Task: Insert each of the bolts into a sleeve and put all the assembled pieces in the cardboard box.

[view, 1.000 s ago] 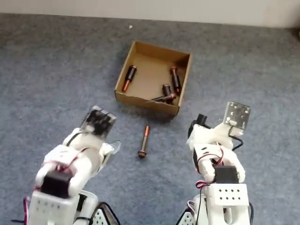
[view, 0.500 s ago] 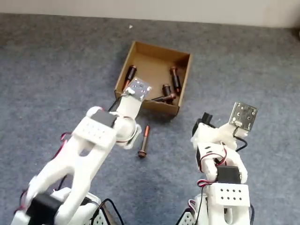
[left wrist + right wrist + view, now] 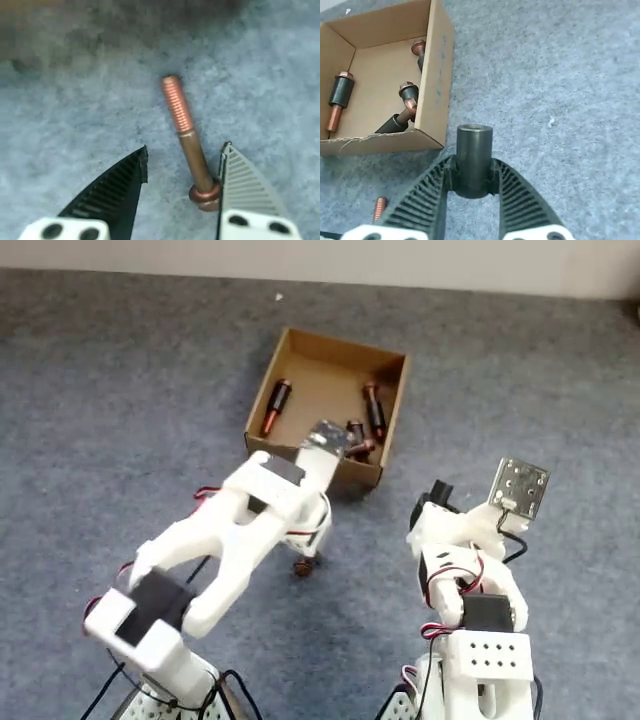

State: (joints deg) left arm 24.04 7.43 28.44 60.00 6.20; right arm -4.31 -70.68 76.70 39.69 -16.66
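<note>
Right now the loose bolt (image 3: 192,145) lies flat on the grey tabletop (image 3: 120,390) in front of the cardboard box (image 3: 268,450). Its long axis runs toward the box, threaded end away from my left pincer (image 3: 185,149) and head just beside the white finger. That pincer is spread, straddling the shank. My right pincer (image 3: 472,167) pinches a black sleeve (image 3: 474,142), its axis in line with the fingers. Several assembled pieces (image 3: 276,406) lie inside the box. Faint marks on its outer wall are too small to read.
</note>
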